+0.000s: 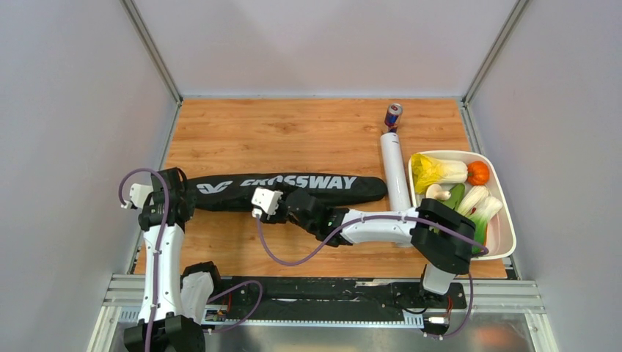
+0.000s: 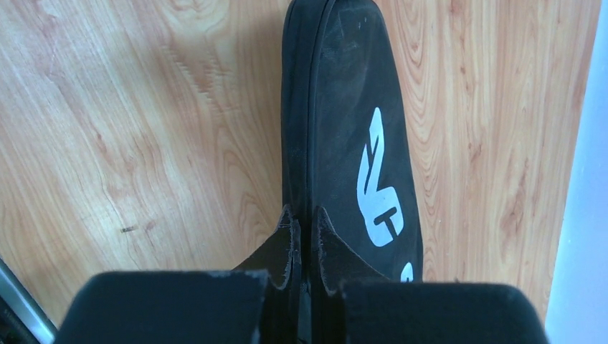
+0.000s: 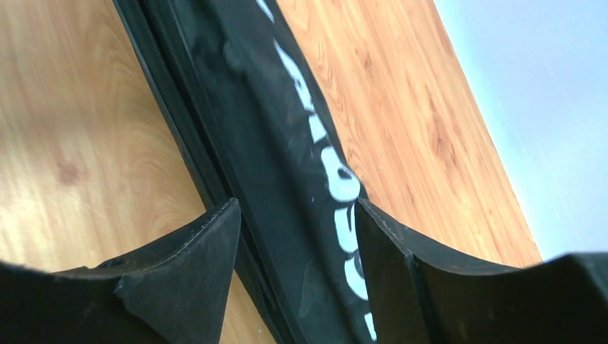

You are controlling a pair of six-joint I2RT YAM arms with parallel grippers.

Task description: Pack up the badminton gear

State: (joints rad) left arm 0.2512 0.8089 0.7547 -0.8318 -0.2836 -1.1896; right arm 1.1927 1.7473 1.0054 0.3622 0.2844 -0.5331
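The long black "CROSSWAY" racket bag lies flat across the middle of the wooden table, zip edge toward the arms. At its left end my left gripper is shut on the bag's edge seam; in the left wrist view the fingers pinch that seam of the bag, gripper. My right gripper hangs open over the bag's middle. In the right wrist view its jaws stand apart either side of the bag, touching nothing. The white tube lies just right of the bag's right end.
A red-and-blue drink can stands at the far end of the tube. A white tray of vegetables sits at the right edge. White walls close in on three sides of the wooden table.
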